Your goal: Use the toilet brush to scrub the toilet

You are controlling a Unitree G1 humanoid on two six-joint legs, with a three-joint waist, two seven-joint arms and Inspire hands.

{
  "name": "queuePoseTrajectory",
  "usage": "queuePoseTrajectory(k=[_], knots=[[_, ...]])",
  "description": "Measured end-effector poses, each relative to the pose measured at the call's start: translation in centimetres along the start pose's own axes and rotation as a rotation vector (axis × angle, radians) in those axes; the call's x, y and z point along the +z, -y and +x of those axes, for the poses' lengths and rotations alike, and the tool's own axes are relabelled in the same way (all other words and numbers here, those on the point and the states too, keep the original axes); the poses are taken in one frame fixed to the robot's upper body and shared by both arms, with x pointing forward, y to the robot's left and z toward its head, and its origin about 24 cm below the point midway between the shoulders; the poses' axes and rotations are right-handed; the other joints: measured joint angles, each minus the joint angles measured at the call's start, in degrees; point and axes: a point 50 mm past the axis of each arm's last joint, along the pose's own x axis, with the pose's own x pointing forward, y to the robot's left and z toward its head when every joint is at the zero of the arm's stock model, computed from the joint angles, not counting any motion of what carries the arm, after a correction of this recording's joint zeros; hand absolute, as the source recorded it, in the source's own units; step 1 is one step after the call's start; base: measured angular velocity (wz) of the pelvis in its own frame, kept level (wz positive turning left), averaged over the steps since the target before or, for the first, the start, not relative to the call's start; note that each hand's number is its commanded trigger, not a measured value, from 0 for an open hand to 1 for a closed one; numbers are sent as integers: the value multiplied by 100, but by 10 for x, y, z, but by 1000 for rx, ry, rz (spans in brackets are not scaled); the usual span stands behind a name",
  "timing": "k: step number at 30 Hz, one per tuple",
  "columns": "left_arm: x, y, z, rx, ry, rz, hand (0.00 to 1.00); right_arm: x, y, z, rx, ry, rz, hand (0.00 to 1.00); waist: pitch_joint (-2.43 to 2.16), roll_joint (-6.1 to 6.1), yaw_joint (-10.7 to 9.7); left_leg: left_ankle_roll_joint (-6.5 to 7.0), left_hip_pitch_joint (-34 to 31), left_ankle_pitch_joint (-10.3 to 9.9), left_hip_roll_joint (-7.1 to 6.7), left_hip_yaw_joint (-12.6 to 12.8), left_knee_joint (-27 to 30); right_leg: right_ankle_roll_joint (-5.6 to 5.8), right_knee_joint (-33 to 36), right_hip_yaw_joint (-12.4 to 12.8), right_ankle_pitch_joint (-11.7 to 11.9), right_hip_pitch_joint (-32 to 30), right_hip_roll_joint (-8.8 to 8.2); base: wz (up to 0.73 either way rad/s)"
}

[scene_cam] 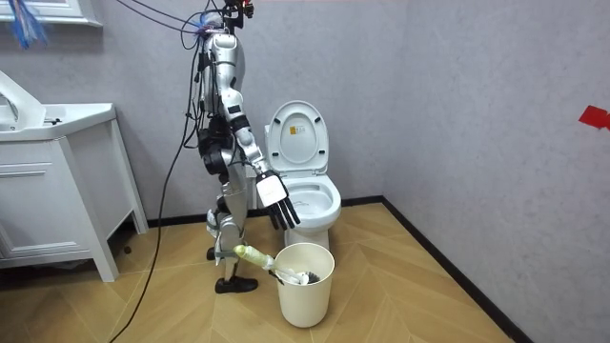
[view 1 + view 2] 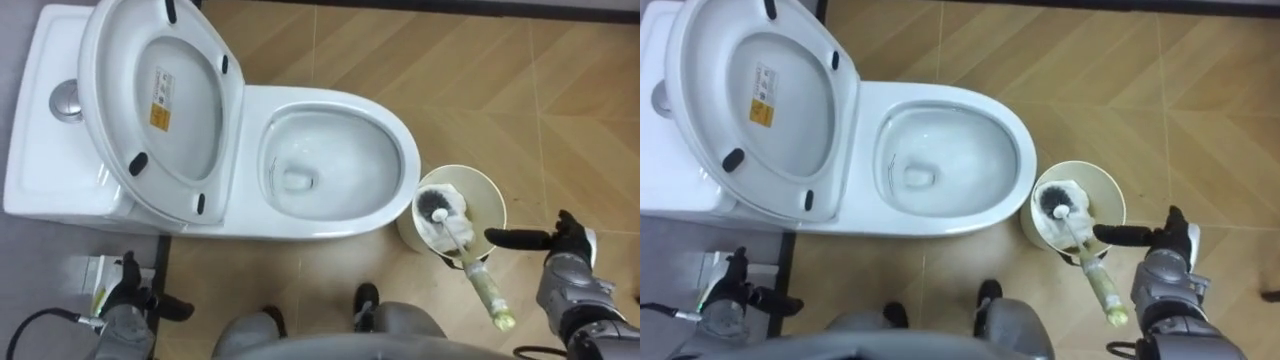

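Lid (image 2: 160,100) up at the upper left, toilet bowl (image 2: 400,150) wide open in the middle of the frame, so the way in is clear for scrubbing. The brush (image 2: 470,262) isn't in play yet. It stands head-down in the white bucket (image 2: 492,195) just right of the bowl, its handle leaning over the rim toward the lower right, which puts the grip end on the robot's right side. The right hand (image 2: 565,255) hovers at the right edge, just beside the bucket, fingers straight and pointing at it, holding nothing. The left hand (image 2: 130,305) sits idle at the lower left. I'd call this the reach: next, wrap the handle and lift.
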Motion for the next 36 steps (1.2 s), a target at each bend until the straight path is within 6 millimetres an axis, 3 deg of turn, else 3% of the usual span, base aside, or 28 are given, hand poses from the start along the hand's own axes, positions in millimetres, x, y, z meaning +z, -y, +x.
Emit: queuePoseTrajectory(k=[4,7,8,11,16,20,26,36], knots=[[2,1,0,-2,6,16,0,-1,-1,0,4,-9,-9,0,24,11,2,2,-190,-2,-3,-13,204,-1,117,-53,-1,-136,-36,1],[5,3,1,-10,7,23,0,0,-3,0,24,-12,-16,0,71,1,21,3,-346,-4,3,-18,437,-7,316,-70,-5,-288,-66,-3],[7,3,2,-12,4,24,0,1,-4,1,37,-11,-16,0,108,-9,19,5,-397,-7,2,-18,537,-18,403,-72,-13,-343,-83,0],[10,4,3,-19,14,29,0,-1,-4,0,54,-18,-23,0,134,-8,11,80,-618,-116,1,-26,846,-60,716,-123,-94,-586,-133,-4],[18,3,5,-15,30,22,0,-4,-4,0,54,-41,-27,0,141,-13,10,126,-1164,-462,10,-80,1638,-76,1437,-123,-338,-1123,-249,1],[21,2,6,-11,37,24,0,-13,-2,0,52,-87,-45,0,147,-14,26,214,-1551,-738,10,-120,2311,-19,1990,-15,-485,-1472,-316,-1],[22,2,6,-2,37,43,0,-17,-2,-1,60,-101,-65,0,142,-3,56,295,-1931,-834,8,-149,2802,9,2356,76,-483,-1798,-354,1],[31,2,7,13,65,71,0,-24,-4,-3,89,-132,-61,0,131,36,153,293,-2157,-850,3,-227,3070,-20,2598,11,-524,-1981,-402,4]])
